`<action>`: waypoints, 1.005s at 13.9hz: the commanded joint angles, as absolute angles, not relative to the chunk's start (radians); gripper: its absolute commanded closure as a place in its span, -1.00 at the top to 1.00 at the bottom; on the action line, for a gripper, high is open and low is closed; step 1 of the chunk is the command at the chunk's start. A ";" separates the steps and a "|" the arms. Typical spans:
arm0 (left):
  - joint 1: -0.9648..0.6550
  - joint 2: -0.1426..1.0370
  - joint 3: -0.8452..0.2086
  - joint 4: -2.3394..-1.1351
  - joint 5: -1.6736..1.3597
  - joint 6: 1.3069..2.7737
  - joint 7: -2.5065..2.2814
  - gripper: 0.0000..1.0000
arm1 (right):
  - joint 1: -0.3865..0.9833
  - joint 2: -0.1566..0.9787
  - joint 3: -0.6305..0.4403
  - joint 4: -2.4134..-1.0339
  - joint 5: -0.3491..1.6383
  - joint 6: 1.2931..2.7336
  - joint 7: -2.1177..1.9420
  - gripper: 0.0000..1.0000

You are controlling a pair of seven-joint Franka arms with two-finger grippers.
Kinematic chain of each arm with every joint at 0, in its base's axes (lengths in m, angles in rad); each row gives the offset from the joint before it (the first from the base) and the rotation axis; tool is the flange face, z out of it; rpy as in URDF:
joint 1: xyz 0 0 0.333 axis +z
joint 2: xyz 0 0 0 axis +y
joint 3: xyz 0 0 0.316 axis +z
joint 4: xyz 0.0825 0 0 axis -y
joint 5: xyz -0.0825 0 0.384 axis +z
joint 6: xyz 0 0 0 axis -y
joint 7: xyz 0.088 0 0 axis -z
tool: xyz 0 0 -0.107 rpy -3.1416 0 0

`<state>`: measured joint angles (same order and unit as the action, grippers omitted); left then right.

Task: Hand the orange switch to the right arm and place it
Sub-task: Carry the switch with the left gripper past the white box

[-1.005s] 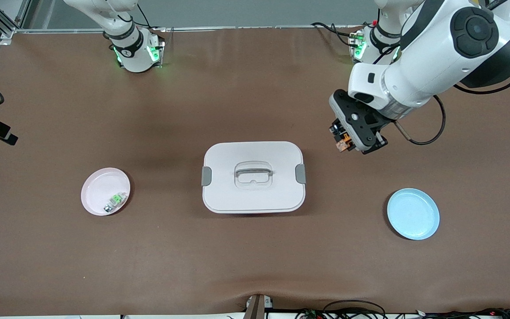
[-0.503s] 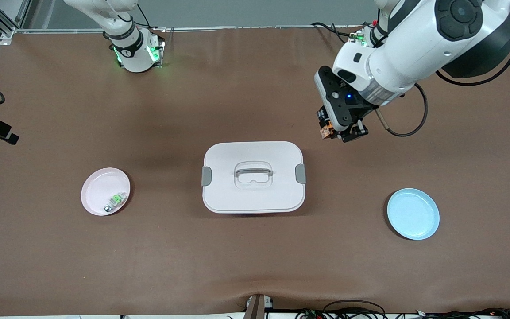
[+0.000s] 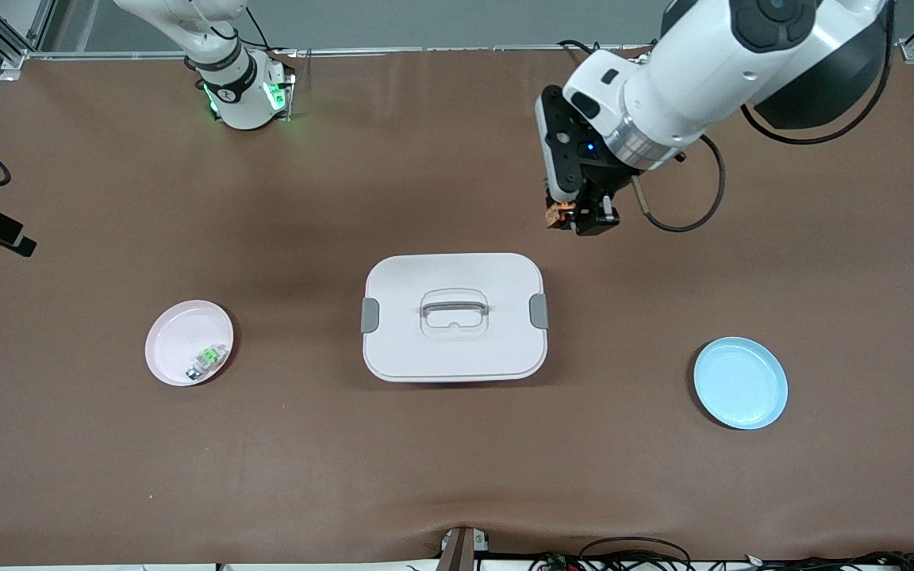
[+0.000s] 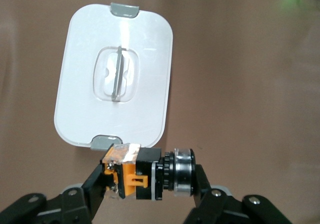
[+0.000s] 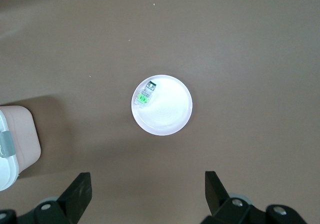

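The orange switch (image 4: 145, 171), a stubby black body with orange clips and a ribbed silver-black collar, is clamped in the left gripper (image 3: 576, 218) over bare table at one o'clock of the one lidded container (image 3: 454, 316). Two plates: pink (image 3: 179, 333), blue (image 3: 740, 383). The right gripper (image 5: 145, 194) hangs with jaws spread, empty, over the pink plate.

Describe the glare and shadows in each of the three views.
Front view: soft shadows lie on the table beside the white lidded box; green lights glow on the upper-left base. Left wrist view: sheen on the box lid and on the metal ring of the orange switch. Right wrist view: the pink plate is nearly washed out; a broad shadow falls near the box.
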<state>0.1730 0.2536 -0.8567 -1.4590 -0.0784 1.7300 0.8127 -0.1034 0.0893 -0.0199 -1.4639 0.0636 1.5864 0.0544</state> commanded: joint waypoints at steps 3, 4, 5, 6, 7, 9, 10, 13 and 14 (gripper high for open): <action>0.181 0.249 -0.897 -1.453 -0.095 1.735 0.856 -1.00 | -0.115 0.081 -0.011 -1.470 0.075 1.571 0.061 1.00; 0.181 0.250 -0.899 -1.453 -0.095 1.746 0.859 -1.00 | -0.114 0.081 -0.009 -1.471 0.075 1.560 0.048 1.00; 0.179 0.250 -0.900 -1.453 -0.095 1.747 0.859 -1.00 | -0.109 0.081 -0.006 -1.470 0.080 1.531 0.066 1.00; 0.176 0.253 -0.907 -1.453 -0.095 1.750 0.859 -1.00 | -0.110 0.081 -0.005 -1.470 0.103 1.519 0.066 1.00; 0.170 0.253 -0.910 -1.453 -0.095 1.758 0.856 -1.00 | -0.110 0.080 -0.008 -1.470 0.147 1.520 0.066 1.00; 0.155 0.252 -0.919 -1.451 -0.097 1.764 0.836 -1.00 | -0.118 0.081 -0.011 -1.473 0.236 1.526 0.063 1.00; 0.156 0.250 -0.931 -1.445 -0.100 1.764 0.830 -1.00 | -0.120 0.081 -0.012 -1.479 0.283 1.529 0.064 1.00; 0.153 0.252 -0.936 -1.442 -0.100 1.764 0.812 -1.00 | -0.118 0.083 -0.012 -1.496 0.406 1.514 0.071 1.00; 0.146 0.252 -0.939 -1.442 -0.100 1.764 0.811 -1.00 | -0.118 0.083 -0.012 -1.512 0.458 1.516 0.071 1.00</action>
